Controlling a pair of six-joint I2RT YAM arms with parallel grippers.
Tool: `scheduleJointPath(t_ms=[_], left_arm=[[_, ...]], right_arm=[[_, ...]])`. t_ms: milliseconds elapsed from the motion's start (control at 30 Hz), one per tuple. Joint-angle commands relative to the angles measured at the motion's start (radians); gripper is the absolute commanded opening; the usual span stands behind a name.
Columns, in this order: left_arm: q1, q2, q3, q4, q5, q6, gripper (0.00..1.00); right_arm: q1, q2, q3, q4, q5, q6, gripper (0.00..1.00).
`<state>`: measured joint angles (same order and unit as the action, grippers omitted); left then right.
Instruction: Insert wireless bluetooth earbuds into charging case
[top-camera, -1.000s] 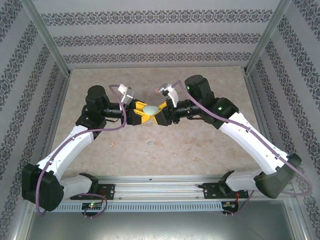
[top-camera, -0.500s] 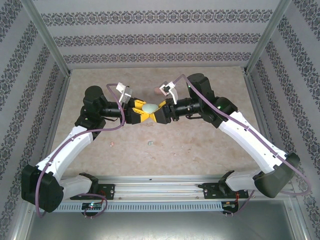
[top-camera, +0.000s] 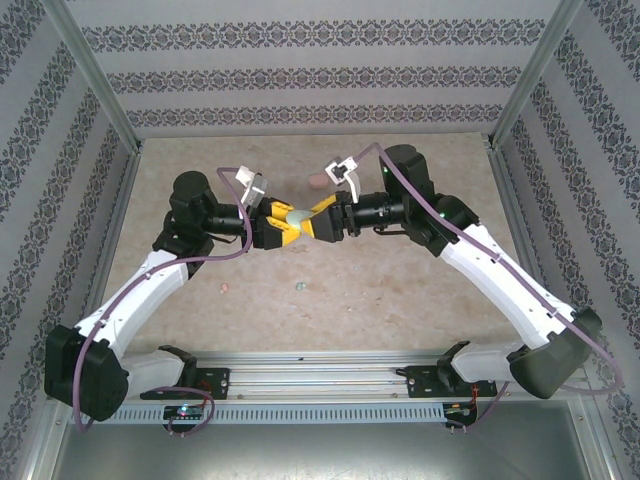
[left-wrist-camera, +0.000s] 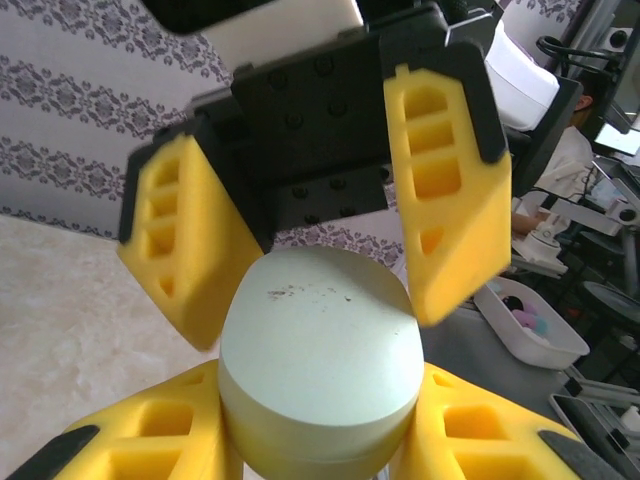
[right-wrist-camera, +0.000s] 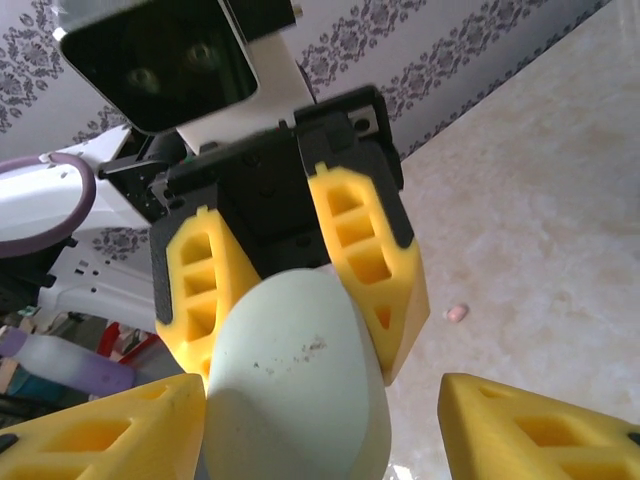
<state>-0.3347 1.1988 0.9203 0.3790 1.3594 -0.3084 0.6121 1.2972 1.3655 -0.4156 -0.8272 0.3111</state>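
over the beige table (top-camera: 400, 300), arms (top-camera: 150, 285) meet: left jaws clench mint case (top-camera: 297, 214), right jaws spread.

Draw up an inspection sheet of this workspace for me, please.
Surface: beige table, mottled.
Job's things: case held aloft where the arms meet; mint bud and pink bud loose on the table.
Clutter: pinkish item beyond the case, too small to identify.
Grippers: left gripper jaws clamped on the case; right gripper jaws spread around it.
Cables: purple cables looped along both arms.
Surroundings: patterned walls, metal frame.
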Motion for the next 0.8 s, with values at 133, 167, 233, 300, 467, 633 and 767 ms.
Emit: scheduleJointPath(t_ms=[133,167,233,300,467,633,767], left_arm=[[-0.014,0.016,0.037,-0.01,0.071,0.006,0.17],[-0.014,0.016,0.04,-0.009,0.076,0.001,0.17],[-0.014,0.018,0.045,-0.01,0.085,-0.003,0.17],[-0.014,0.022,0.052,-0.009,0.096,-0.01,0.16],[-0.014,0.029,0.06,-0.008,0.107,-0.026,0.15],[-0.014,0.031,0.058,-0.002,0.104,-0.037,0.15],[-0.014,0.032,0.054,0.011,0.104,-0.049,0.15]], right_arm=[[-0.011,-0.066,0.021,-0.05,0.129,-0.12,0.69],[-0.007,-0.07,0.025,-0.068,0.146,-0.15,0.7],[0.006,-0.069,0.039,-0.109,0.17,-0.225,0.71],[0.023,-0.059,0.062,-0.153,0.19,-0.288,0.72],[0.062,-0.007,0.121,-0.23,0.179,-0.383,0.74],[0.072,0.023,0.142,-0.251,0.168,-0.409,0.72],[0.074,0.027,0.138,-0.246,0.169,-0.424,0.64]])
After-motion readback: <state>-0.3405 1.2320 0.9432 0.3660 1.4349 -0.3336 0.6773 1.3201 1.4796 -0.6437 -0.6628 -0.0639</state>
